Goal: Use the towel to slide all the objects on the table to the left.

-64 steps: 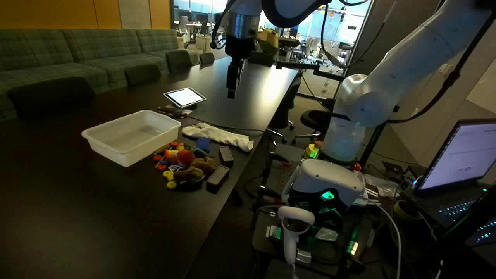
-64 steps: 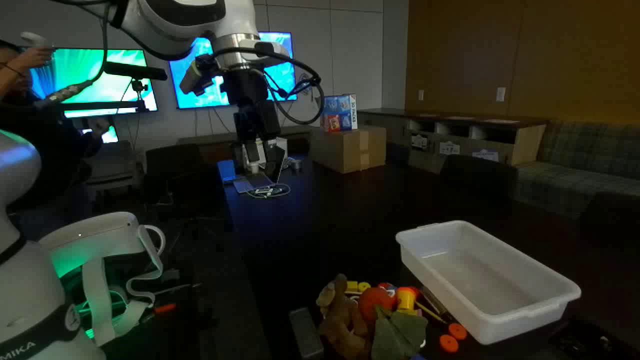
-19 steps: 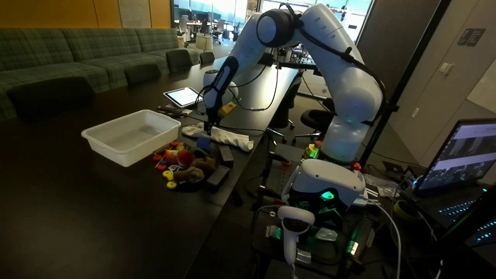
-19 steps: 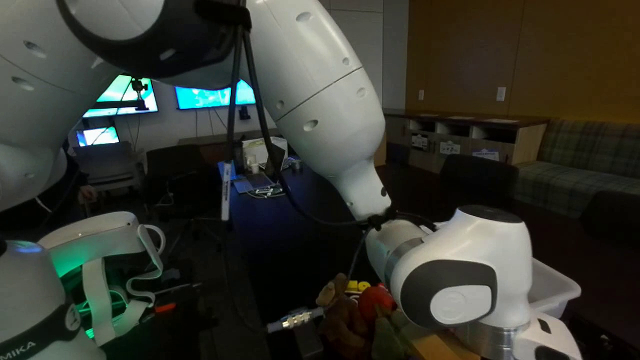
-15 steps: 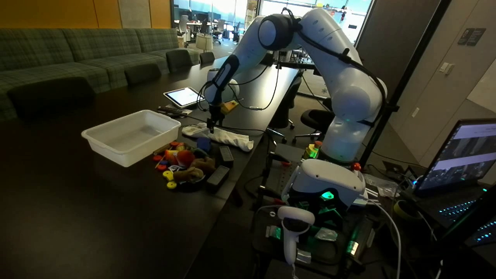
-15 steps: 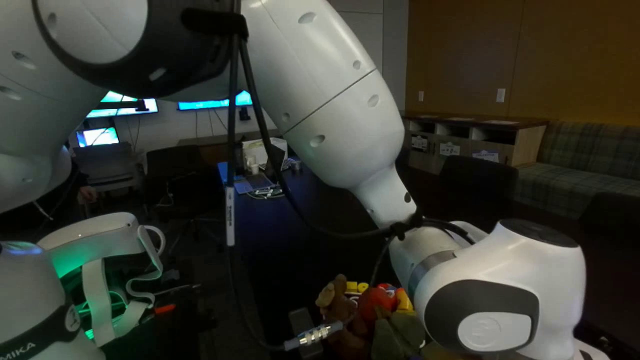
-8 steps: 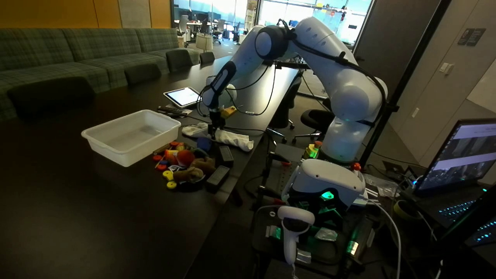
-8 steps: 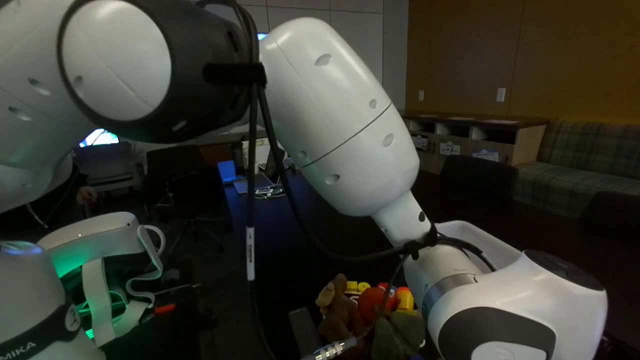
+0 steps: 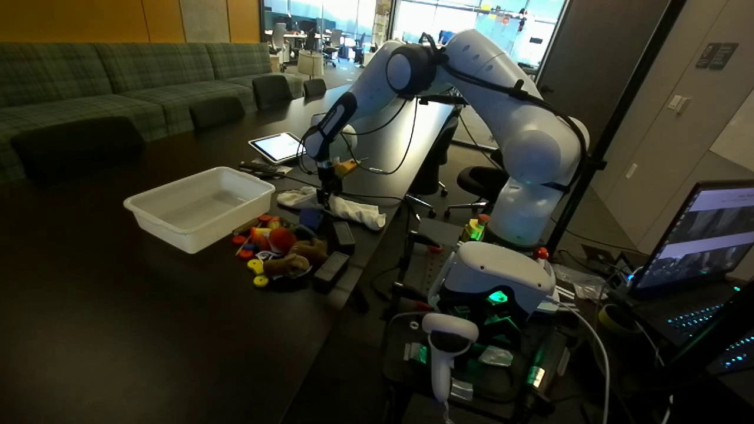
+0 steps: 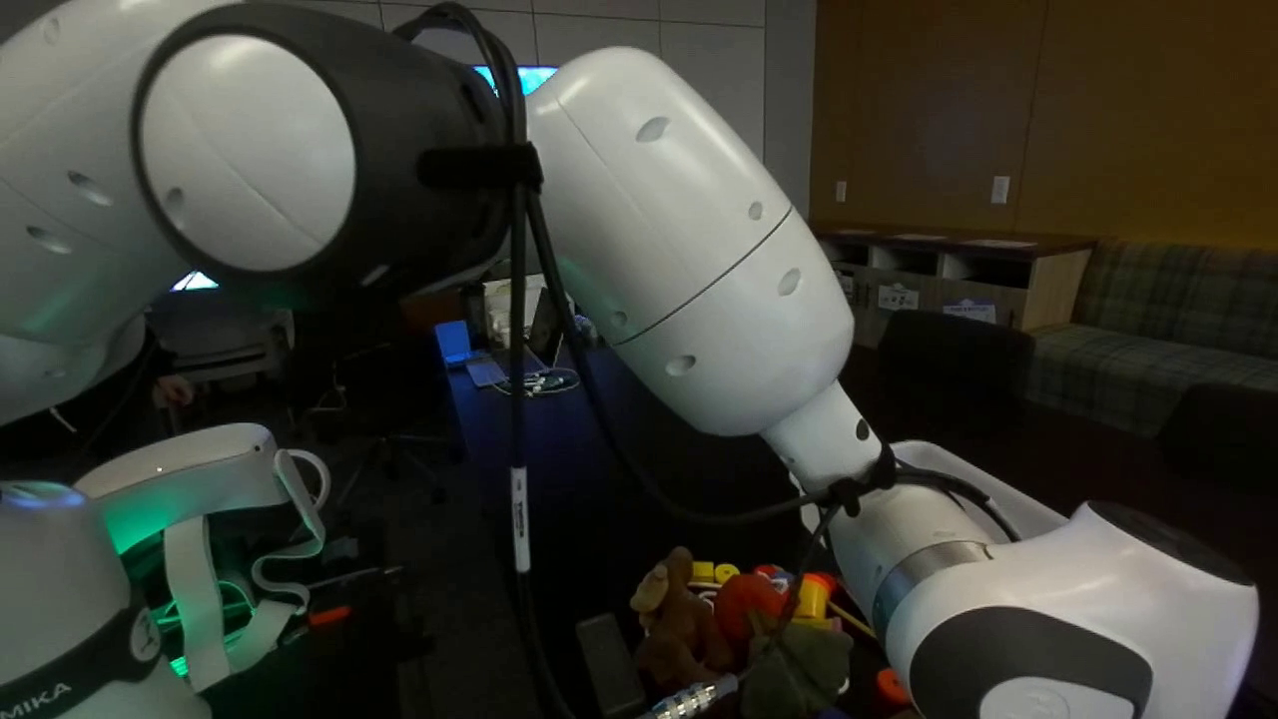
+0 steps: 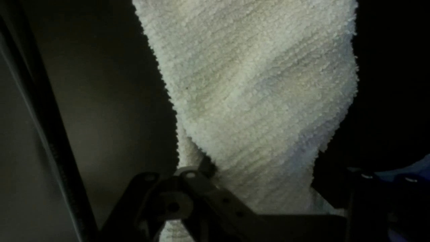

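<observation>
The towel [image 11: 262,97], pale and folded, lies on the dark table [image 9: 147,353] at the claw [image 11: 265,179] and extends past it on two sides. The claw's fingers stand apart with cloth between them; in the dim wrist view, whether they touch it is difficult to judge. In an exterior view, a blue object [image 9: 310,218] lies just beside the claw, with a heap of toys [image 9: 283,242] and two grey-topped boxes [image 9: 344,237] nearer the camera; a white tub [image 9: 232,221] stands left of the claw.
</observation>
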